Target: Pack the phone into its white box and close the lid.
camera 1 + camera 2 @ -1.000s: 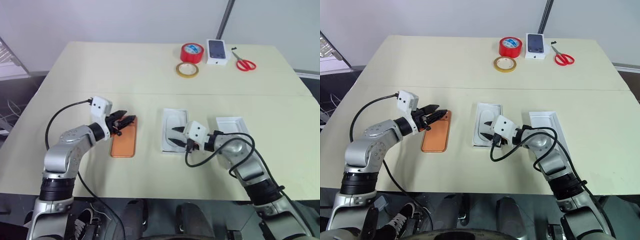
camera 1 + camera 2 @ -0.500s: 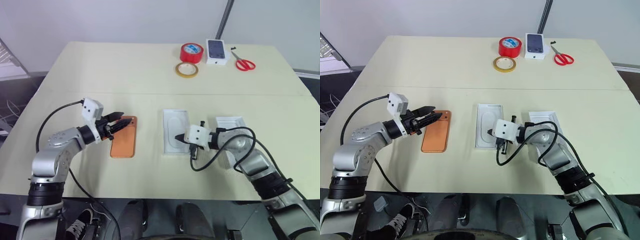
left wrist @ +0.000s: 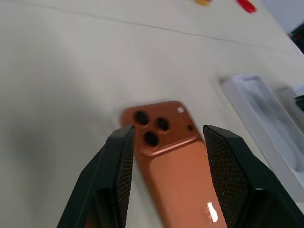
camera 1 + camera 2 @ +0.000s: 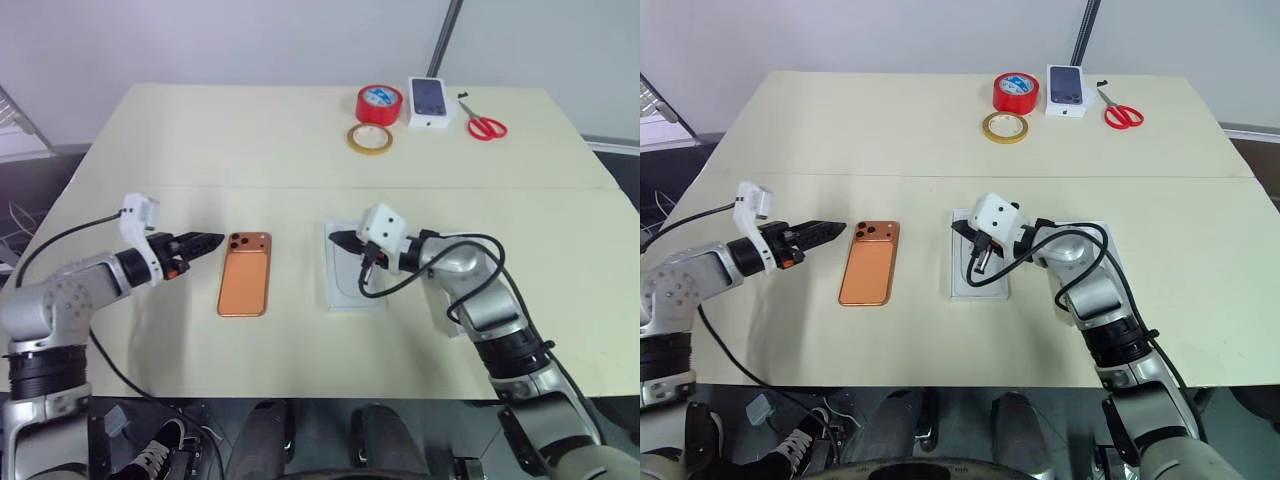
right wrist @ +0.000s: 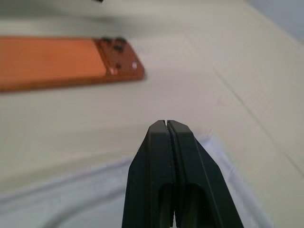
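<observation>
1. Right wrist view: we see the right gripper (image 5: 167, 124) clenched with nothing between its fingers, above the far end of a flat white insert (image 4: 352, 272).
2. Left gripper (image 4: 207, 241) has its fingers spread apart and holds nothing; it sits just left of the phone (image 4: 246, 279), apart from it.
3. We see the phone lying flat on the table (image 4: 250, 150), back up, camera bump at the far end.
4. The insert lies right of the phone, near it, not touching.
5. A white tray-shaped piece (image 4: 1102, 240) sits behind the right arm; we cannot tell whether it is the box or the lid.
6. Far edge: red tape roll (image 4: 381, 103), yellow tape ring (image 4: 369, 139), small printed box (image 4: 430, 102), red scissors (image 4: 484, 125).
</observation>
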`<control>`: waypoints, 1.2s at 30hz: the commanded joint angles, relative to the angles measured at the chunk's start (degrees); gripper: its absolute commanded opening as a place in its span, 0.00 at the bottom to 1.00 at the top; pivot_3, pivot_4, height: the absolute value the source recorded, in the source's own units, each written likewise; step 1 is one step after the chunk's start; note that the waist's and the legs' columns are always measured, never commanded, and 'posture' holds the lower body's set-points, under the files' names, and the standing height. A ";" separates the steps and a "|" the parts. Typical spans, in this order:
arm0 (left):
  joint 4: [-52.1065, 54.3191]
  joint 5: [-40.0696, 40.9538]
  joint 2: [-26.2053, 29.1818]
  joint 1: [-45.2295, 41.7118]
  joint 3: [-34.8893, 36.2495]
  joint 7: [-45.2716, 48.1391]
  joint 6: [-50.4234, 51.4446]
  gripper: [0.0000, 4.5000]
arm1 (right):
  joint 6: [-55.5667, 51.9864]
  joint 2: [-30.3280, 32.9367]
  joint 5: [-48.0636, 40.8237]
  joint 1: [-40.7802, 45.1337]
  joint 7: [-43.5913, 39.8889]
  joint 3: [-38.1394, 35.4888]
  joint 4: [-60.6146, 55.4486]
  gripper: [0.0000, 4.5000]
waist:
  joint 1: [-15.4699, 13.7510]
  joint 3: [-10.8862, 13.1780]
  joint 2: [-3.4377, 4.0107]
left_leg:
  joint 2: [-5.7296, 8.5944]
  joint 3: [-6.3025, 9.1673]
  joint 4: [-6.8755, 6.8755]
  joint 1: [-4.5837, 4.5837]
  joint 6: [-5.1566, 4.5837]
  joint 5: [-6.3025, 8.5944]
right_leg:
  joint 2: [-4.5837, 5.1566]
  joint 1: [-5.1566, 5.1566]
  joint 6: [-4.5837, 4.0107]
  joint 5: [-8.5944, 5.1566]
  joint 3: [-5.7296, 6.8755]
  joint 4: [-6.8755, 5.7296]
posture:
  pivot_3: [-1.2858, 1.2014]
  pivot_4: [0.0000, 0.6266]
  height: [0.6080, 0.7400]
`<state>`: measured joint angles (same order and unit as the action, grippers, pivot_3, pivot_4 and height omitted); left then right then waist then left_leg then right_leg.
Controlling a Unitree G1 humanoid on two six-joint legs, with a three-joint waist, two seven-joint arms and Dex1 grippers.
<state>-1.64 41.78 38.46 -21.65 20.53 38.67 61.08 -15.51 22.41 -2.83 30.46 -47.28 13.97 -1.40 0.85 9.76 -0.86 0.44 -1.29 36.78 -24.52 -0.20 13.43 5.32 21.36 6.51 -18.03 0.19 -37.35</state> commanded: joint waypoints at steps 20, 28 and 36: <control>4.39 5.53 -5.88 3.23 2.23 -9.69 16.12 0.54 | -2.62 -9.73 14.33 12.15 0.43 17.92 14.33 0.01 | 0.08 -0.03 -0.03 | 0.06 0.00 -0.01 0.03 0.15 -0.05 | 0.05 0.29 -0.01 0.00 0.01 -0.15 | 0.52 0.24 0.91; 3.14 6.56 -7.39 2.20 -0.22 -9.55 20.78 0.54 | -3.39 -11.98 15.34 11.42 0.22 18.90 14.78 0.01 | 0.11 -0.08 -0.01 | 0.08 0.01 -0.03 0.09 0.13 -0.03 | 0.06 0.24 -0.01 0.00 0.01 -0.14 | 0.52 0.24 0.91; 1.59 2.21 -7.50 1.29 -5.68 -8.81 16.89 0.54 | -3.65 -13.70 16.21 10.94 -0.40 19.68 14.48 0.01 | -0.05 -0.27 0.15 | 0.10 0.01 -0.04 0.19 0.16 0.00 | 0.08 0.13 -0.01 0.00 0.02 -0.12 | 0.52 0.24 0.91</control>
<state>1.75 45.12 32.26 -21.15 19.45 29.82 77.07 -19.41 10.27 13.58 41.51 -46.95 32.52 13.75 0.80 9.49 -0.71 0.54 -1.28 36.74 -24.28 0.01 13.47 5.40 21.46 6.50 -18.03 0.21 -37.47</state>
